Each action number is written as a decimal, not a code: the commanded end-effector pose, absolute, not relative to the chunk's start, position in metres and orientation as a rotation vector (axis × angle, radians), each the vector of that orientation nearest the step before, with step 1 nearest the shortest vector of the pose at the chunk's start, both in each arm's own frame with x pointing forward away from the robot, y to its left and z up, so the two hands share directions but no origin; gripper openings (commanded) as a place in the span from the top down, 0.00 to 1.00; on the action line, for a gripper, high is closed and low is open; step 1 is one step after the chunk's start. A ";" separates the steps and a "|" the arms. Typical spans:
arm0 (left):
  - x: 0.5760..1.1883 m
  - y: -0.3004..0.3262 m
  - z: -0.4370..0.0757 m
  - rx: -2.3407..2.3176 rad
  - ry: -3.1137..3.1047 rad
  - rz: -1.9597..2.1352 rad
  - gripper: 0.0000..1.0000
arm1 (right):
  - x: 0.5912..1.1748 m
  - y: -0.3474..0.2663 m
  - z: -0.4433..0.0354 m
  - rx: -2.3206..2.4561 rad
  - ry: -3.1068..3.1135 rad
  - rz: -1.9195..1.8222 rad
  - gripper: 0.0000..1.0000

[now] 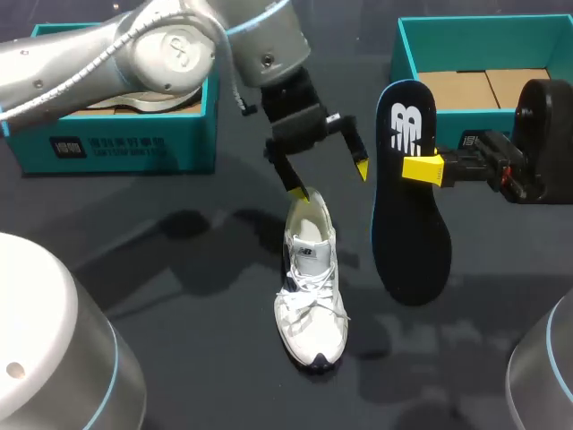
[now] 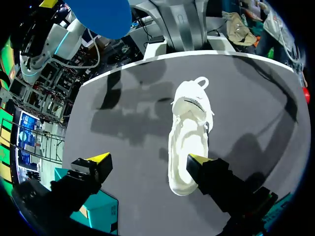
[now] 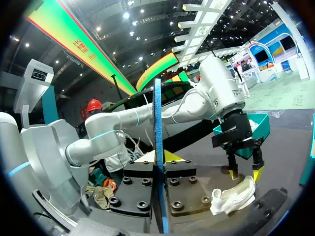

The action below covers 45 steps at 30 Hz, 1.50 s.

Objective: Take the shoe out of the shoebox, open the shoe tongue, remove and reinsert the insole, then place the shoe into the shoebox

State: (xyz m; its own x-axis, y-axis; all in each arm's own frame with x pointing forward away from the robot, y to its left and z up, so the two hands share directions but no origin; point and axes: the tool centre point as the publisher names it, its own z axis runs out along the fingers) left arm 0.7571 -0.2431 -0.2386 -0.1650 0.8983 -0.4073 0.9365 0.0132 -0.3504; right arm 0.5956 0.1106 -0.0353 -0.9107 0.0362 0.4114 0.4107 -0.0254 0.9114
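Observation:
A white sneaker (image 1: pixel 311 287) lies on the dark table, toe toward the front edge. My left gripper (image 1: pixel 329 179) hangs open just above its heel; in the left wrist view the gripper (image 2: pixel 148 158) has one finger over the heel of the shoe (image 2: pixel 189 132) and holds nothing. My right gripper (image 1: pixel 421 168) is shut on a dark blue insole (image 1: pixel 407 206), held upright to the right of the shoe. In the right wrist view the insole (image 3: pixel 158 147) shows edge-on between the gripper (image 3: pixel 160 157) fingers, with the shoe (image 3: pixel 231 194) and my left gripper (image 3: pixel 243 172) beyond it.
A teal shoebox (image 1: pixel 407 54) stands open at the back right, behind the right gripper. Another teal box (image 1: pixel 116 143) sits at the back left under my left arm.

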 end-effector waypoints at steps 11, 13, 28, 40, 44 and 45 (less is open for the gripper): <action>0.755 -0.224 -0.225 1.491 1.865 -1.123 0.00 | 0.586 0.108 -0.035 -0.571 -2.030 -2.038 1.00; 0.756 -0.230 -0.210 1.372 1.792 -1.176 0.00 | 0.586 0.108 -0.035 -0.571 -2.030 -2.038 1.00; 0.766 -0.237 -0.188 1.239 1.612 -1.286 0.00 | 0.586 0.108 -0.035 -0.571 -2.030 -2.038 1.00; 0.782 -0.246 -0.151 1.090 1.367 -1.360 0.00 | 0.657 0.077 -0.054 -0.598 -1.821 -1.933 1.00; 0.783 -0.244 -0.148 1.087 1.361 -1.375 0.00 | 0.657 0.077 -0.054 -0.598 -1.821 -1.933 1.00; 0.783 -0.244 -0.148 1.087 1.361 -1.375 0.00 | 0.657 0.077 -0.054 -0.598 -1.821 -1.933 1.00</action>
